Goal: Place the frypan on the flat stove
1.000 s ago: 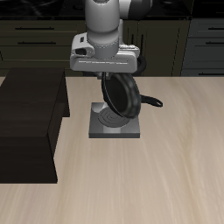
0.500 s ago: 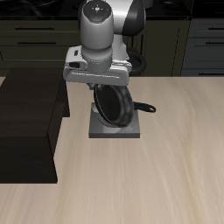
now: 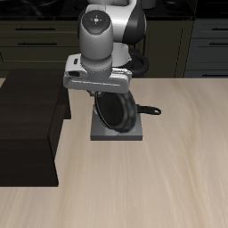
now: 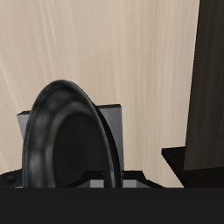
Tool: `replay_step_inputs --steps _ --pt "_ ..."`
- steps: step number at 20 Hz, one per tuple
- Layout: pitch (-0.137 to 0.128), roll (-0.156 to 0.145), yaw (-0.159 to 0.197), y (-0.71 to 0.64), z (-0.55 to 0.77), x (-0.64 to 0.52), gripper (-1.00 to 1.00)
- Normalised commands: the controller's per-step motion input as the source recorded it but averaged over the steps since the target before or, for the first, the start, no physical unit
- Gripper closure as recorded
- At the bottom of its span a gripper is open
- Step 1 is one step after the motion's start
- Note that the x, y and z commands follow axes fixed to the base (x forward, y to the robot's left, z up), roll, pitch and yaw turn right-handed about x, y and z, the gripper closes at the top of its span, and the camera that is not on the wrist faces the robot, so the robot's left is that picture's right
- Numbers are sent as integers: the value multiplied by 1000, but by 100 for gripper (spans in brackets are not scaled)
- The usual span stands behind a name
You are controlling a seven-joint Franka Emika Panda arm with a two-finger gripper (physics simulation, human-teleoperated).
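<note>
The frypan (image 3: 121, 114) is a round black pan, tilted steeply on edge just above the flat stove (image 3: 125, 134), its thin handle pointing sideways over the table. My gripper (image 3: 101, 93) is shut on the pan's upper rim, with its fingers mostly hidden under the hand. In the wrist view the frypan's dark inside (image 4: 66, 140) fills the foreground. Behind it peeks the grey square plate of the flat stove (image 4: 111, 119). The stove's coil is covered by the pan.
A large dark brown box (image 3: 27, 125) stands on the table right beside the stove, and its dark wall (image 4: 210, 79) shows in the wrist view. Dark cabinets (image 3: 187, 40) run along the back. Light wooden tabletop (image 3: 169, 178) lies toward the front edge.
The arm has come down and shifted a little toward the brown box. The frypan has sunk with it, closer to the stove plate, still tilted.
</note>
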Motion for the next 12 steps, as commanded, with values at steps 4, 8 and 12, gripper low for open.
replay_step_inputs --steps 4,8,12 --pt "40 -26 23 -69 -297 72 100" --pt "147 -72 19 -169 -599 196 100" --pt "164 -35 5 -102 -591 174 100"
